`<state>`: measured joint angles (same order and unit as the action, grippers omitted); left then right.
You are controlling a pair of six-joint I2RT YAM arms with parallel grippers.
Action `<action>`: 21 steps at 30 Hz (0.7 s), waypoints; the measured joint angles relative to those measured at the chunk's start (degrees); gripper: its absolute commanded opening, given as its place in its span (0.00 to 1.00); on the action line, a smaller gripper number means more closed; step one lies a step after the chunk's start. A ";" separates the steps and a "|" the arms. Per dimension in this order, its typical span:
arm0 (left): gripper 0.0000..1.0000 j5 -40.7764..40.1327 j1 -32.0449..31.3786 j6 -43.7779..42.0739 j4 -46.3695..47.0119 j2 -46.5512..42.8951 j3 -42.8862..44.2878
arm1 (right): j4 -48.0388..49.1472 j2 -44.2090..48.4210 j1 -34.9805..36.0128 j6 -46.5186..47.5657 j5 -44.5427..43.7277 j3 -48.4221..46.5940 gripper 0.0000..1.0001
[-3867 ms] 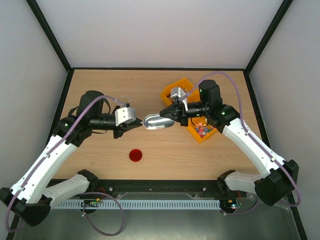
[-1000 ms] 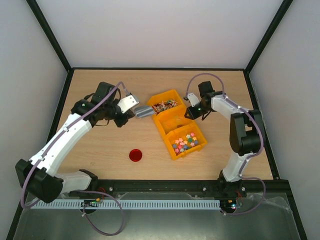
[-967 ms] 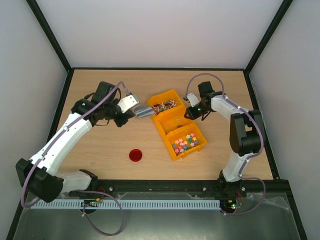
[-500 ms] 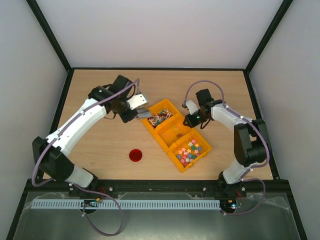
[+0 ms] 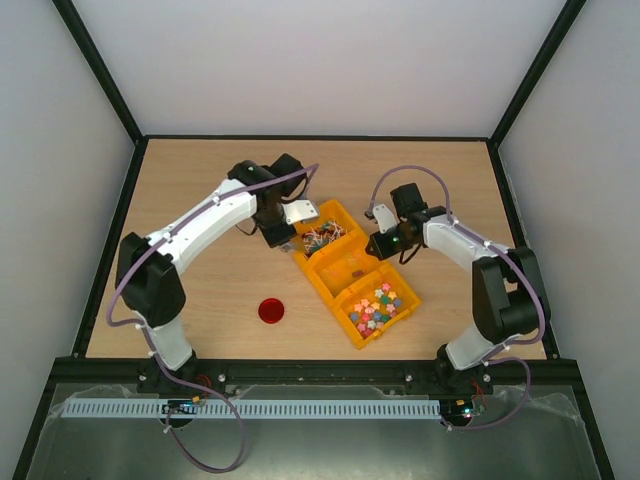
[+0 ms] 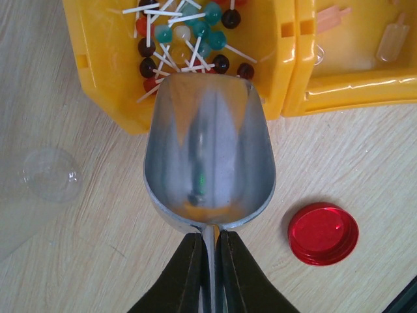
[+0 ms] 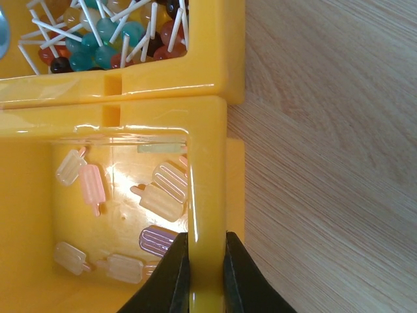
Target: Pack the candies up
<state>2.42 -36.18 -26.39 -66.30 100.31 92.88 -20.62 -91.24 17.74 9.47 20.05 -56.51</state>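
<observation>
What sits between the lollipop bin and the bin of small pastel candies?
The middle yellow bin, holding popsicle-shaped sweets; the top view shows it.

The candies (image 5: 375, 307) are many chunky, star-shaped sweets in mixed pastel colours: pink, yellow, green, blue and white. They lie loose in a low, scattered heap on the floor of one end bin in a row of three yellow plastic bins. The row sits diagonally on the table, and their bin is the end nearest the arm bases. Only the top view shows them.
</observation>
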 measured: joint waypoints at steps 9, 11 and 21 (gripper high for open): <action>0.02 -2.19 -1.49 2.29 -3.61 7.72 6.86 | 0.42 0.96 0.55 -1.86 -0.15 0.44 0.01; 0.02 -2.71 -1.88 2.60 -3.89 9.29 8.00 | 0.48 1.16 0.79 -2.03 -0.28 0.52 0.01; 0.02 -4.35 -2.78 2.86 -2.97 12.24 8.52 | 0.96 1.97 1.95 -2.27 -0.81 1.07 0.01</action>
<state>-1.93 -38.96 -23.53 -69.28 112.55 101.41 -19.66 -89.27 19.68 7.20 19.25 -55.44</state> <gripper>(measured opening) 0.060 0.087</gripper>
